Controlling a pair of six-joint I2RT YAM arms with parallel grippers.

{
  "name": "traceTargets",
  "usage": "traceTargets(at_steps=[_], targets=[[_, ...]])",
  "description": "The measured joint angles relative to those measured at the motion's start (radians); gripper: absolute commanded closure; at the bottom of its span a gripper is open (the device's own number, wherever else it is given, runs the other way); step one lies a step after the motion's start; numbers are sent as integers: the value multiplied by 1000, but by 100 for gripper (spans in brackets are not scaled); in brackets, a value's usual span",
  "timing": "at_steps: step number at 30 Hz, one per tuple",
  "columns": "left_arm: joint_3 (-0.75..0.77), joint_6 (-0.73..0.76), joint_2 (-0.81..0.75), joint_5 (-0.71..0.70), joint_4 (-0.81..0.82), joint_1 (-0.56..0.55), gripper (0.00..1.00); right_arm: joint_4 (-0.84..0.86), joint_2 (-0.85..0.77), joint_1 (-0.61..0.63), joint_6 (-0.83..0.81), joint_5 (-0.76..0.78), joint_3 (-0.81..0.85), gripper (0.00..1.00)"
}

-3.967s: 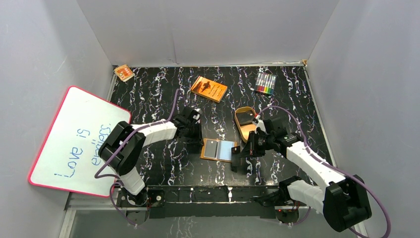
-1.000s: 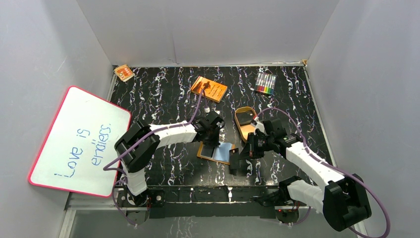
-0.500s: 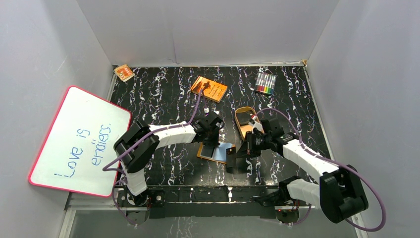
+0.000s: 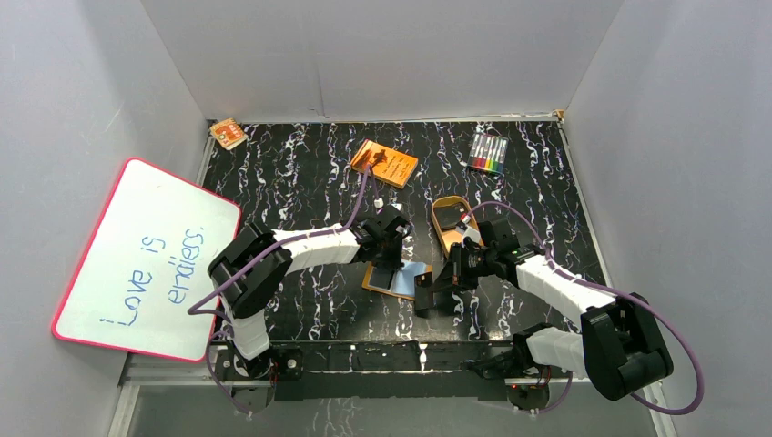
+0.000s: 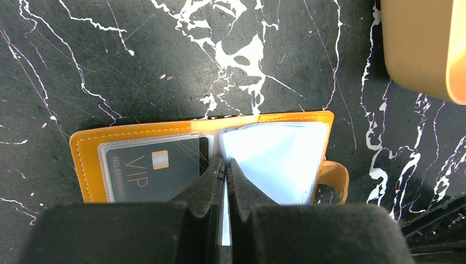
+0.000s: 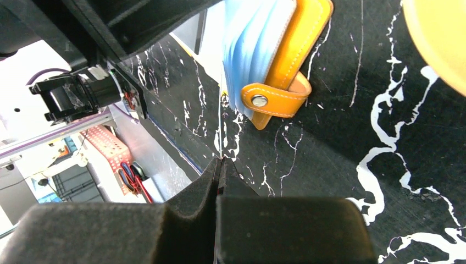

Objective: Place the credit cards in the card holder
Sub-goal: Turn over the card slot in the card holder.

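The card holder (image 4: 407, 277) lies open on the black marbled table, orange outside and pale blue inside (image 5: 275, 154). One black credit card (image 5: 154, 168) marked VIP sits in its left clear pocket. My left gripper (image 5: 225, 163) is shut, its tips pressed on the centre fold (image 4: 387, 264). My right gripper (image 6: 221, 160) is shut on a second credit card (image 6: 222, 121), seen edge-on as a thin line. That card's far edge reaches the fanned blue pockets (image 6: 247, 38) beside the snap tab (image 6: 275, 99). From above, the right gripper (image 4: 439, 280) sits at the holder's right edge.
A tan oval tray (image 4: 449, 223) stands just behind the right gripper. An orange book (image 4: 384, 163) and a pack of markers (image 4: 488, 153) lie further back. A whiteboard (image 4: 146, 259) leans at the left, with a small orange item (image 4: 228, 134) in the back left corner.
The right gripper has edged left toward the holder with its card. The left gripper, which came from the holder's left side onto its centre earlier, has stayed put over the last second.
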Motion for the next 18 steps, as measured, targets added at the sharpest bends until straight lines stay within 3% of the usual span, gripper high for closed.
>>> traceTargets(at_steps=[18], targets=[[-11, -7, -5, -2, 12, 0, 100, 3, -7, 0, 15, 22, -12, 100]])
